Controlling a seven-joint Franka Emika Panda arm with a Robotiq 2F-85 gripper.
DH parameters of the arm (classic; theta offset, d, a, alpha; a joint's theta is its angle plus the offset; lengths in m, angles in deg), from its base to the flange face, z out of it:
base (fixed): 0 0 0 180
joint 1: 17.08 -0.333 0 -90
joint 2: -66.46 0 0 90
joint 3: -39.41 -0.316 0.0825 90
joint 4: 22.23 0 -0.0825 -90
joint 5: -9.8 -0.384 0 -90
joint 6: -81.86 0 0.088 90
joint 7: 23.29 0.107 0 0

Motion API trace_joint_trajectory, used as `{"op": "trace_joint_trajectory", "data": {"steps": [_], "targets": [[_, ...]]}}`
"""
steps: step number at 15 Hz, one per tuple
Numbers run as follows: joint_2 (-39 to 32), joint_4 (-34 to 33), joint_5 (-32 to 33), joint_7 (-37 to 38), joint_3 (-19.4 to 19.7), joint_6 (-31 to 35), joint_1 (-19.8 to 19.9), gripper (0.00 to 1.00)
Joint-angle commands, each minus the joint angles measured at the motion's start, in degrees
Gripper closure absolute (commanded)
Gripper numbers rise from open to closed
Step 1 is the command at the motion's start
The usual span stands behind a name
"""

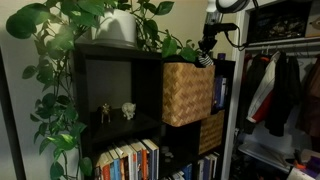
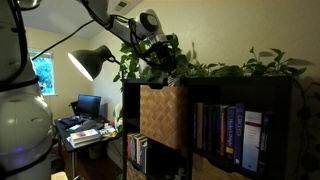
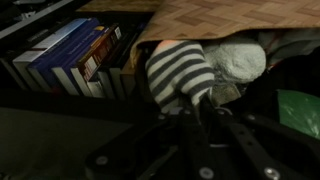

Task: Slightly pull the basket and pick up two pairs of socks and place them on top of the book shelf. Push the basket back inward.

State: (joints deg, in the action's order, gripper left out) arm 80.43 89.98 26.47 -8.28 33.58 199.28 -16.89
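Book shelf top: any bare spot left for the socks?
Crowded: white pot and trailing leaves cover most of the book shelf top. Likeliest gap: dim strip between pot and claw, above the basket. Claw holds the striped sock. Roomier: compartment beside basket, only two figurines.

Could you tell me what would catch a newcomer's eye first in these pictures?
The hand grips a striped sock just above the tan woven basket, which juts out of the dark shelf. Next comes the leafy plant spilling over the shelf's top, then the rows of books in the compartment beside the basket.
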Motion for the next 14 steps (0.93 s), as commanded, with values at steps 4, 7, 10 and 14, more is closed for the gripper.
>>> {"op": "trace_joint_trajectory", "data": {"steps": [4, 7, 10, 14], "targets": [[1.3, -4.1, 2.5, 2.2, -0.8, -1.7, 0.4, 0.92], [-0.1, -6.8, 5.6, 3.9, -0.9, -0.3, 1.2, 0.92], [-0.9, -8.0, 9.6, 4.7, -0.8, 2.4, 1.8, 0.92], [-3.3, -9.1, 15.1, 3.7, -0.5, 7.6, 1.9, 0.93]]}}
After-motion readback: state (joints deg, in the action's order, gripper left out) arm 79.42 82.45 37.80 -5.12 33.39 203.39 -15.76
